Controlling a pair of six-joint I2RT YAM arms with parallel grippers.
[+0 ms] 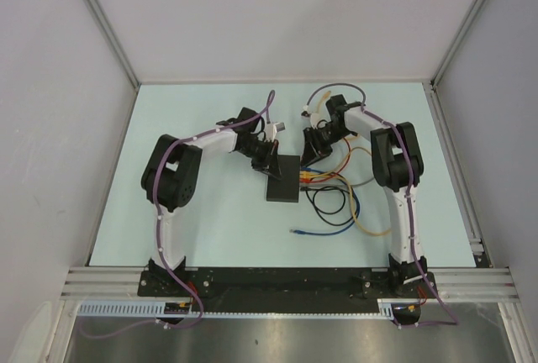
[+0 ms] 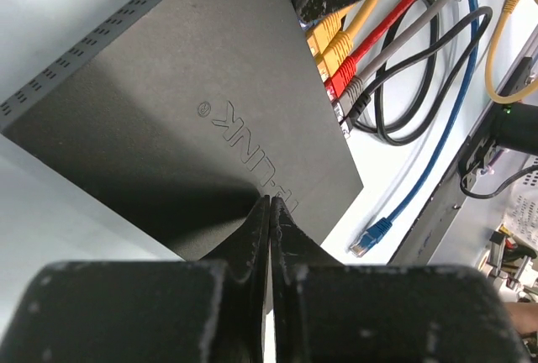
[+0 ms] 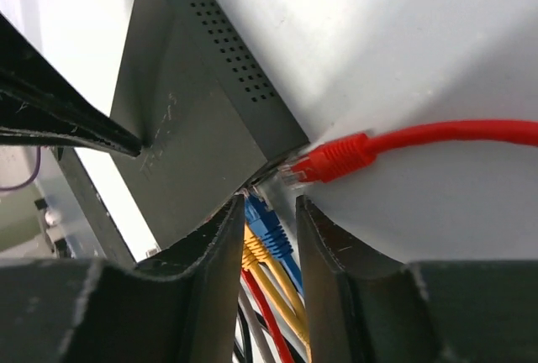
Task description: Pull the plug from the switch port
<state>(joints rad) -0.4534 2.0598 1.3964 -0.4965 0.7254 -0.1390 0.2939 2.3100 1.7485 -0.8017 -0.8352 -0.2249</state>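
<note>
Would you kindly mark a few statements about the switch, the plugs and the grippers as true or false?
1. The left gripper is shut, its tips at the top of the switch. True.
2. The red plug lies loose, away from the switch. False: it sits at the switch's port side.
3. A blue plug sits between the fingers of the right gripper. True.
4. The switch's top is unmarked. False: it bears a logo.
</note>
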